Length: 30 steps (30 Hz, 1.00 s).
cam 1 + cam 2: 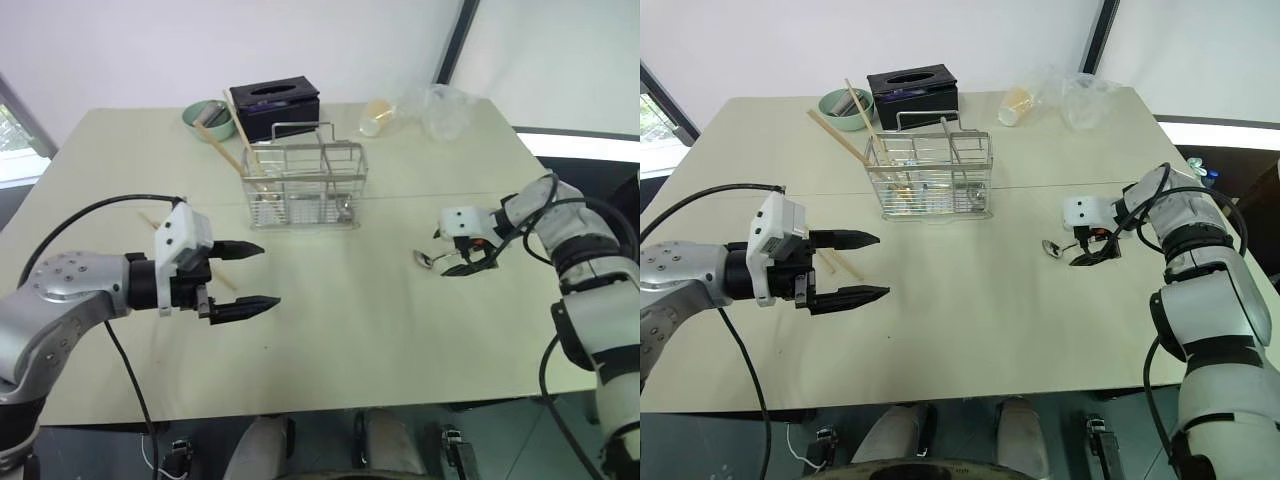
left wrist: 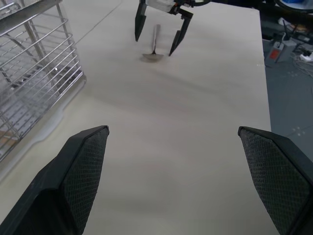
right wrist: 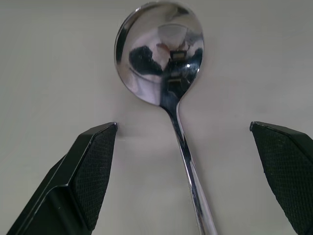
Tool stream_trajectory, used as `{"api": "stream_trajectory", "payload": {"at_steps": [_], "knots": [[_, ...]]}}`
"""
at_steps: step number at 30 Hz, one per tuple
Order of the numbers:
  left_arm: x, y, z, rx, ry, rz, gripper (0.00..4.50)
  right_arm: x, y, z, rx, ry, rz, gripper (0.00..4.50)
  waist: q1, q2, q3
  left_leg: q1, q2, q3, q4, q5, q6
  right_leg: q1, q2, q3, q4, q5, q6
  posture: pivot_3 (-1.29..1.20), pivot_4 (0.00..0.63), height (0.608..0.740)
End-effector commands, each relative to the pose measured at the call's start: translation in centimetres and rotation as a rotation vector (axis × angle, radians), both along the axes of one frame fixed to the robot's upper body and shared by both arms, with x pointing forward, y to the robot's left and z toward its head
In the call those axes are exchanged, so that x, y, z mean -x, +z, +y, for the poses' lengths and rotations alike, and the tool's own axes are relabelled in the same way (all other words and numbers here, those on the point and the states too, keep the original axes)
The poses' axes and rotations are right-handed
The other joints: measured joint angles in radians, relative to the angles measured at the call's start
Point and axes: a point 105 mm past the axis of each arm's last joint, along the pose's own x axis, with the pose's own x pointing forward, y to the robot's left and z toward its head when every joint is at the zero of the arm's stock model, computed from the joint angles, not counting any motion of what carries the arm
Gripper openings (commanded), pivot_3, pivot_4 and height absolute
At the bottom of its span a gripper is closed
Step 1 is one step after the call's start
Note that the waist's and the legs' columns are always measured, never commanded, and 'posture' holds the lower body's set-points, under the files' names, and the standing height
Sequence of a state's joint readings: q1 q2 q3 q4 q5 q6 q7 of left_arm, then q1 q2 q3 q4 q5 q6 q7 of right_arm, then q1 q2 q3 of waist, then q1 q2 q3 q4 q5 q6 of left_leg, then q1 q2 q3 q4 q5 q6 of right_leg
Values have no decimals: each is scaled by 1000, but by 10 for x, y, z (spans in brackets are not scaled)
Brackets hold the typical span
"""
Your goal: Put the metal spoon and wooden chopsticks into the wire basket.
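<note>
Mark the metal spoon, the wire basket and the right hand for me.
metal spoon (image 3: 159,54): right wrist view, on its bowl.
wire basket (image 1: 300,185): left eye view, on its front mesh wall.
right hand (image 2: 155,40): left wrist view, midway between its fingertips.

No legible text, labels or numbers anywhere.

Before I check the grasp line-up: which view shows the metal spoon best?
The right wrist view: the metal spoon lies on the table between the open right gripper fingers, bowl and handle plain. The left wrist view shows it small and far off, straddled by that gripper. The head views show little more than its bowl beside the gripper.
</note>
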<state>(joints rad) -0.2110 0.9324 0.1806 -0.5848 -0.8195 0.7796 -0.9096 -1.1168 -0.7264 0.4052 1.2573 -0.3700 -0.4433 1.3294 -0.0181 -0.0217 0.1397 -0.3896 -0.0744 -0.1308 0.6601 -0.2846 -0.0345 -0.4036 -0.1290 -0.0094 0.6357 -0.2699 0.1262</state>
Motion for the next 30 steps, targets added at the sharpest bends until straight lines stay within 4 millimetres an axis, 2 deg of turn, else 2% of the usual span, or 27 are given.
{"api": "stream_trajectory", "payload": {"at_steps": [1, 2, 5, 12, 23, 28, 30], "knots": [[3, 13, -1, 10, 5, -57, 4466, -6, 6, 0, 12, -19, -27, 4500, 0, 0, 0, 0, 0, 0, 0, 0, 0, 0, 0, 0, 0, 0, 0, 0, 150, 649], [4, 13, -1, 12, 8, -59, 4466, -6, 6, 1, 7, -26, -26, 4500, 0, 0, 0, 0, 0, 0, 1, 0, 0, 0, 0, 0, 1, 0, 0, 0, 150, 649], [5, 13, -1, 14, 20, -67, 4500, -7, 5, 3, -8, -43, -16, 3647, -1, -1, -1, 1, 0, 0, 2, 0, -1, 1, 1, 1, 3, 0, -1, 0, 150, 649], [5, 20, -1, 27, 35, -86, 4500, -6, 0, 5, -6, -50, 14, 176, -2, -2, -1, 4, 0, 0, 4, 1, -1, 0, 1, 2, 11, -1, -3, 0, 150, 649], [-2, 29, -1, 35, 54, -111, 4500, -2, -5, 11, -33, -33, 55, 76, -2, -4, -2, 4, 1, 0, 4, 1, -1, 0, 2, 2, 11, 0, -1, 0, 150, 649], [-5, 31, -2, 40, 55, -119, 4500, -5, 5, 18, -97, 5, 5, 76, -2, -4, -2, 4, 1, 0, 4, 1, -1, 0, 2, 2, 12, 0, -1, 0, 150, 649], [-8, 33, 0, 42, 65, -131, 4500, -3, 18, 30, -186, 65, 2, 76, -2, -3, -2, 4, 1, 0, 3, 1, -1, -1, 2, 2, 12, 0, -1, 0, 150, 649]]}}
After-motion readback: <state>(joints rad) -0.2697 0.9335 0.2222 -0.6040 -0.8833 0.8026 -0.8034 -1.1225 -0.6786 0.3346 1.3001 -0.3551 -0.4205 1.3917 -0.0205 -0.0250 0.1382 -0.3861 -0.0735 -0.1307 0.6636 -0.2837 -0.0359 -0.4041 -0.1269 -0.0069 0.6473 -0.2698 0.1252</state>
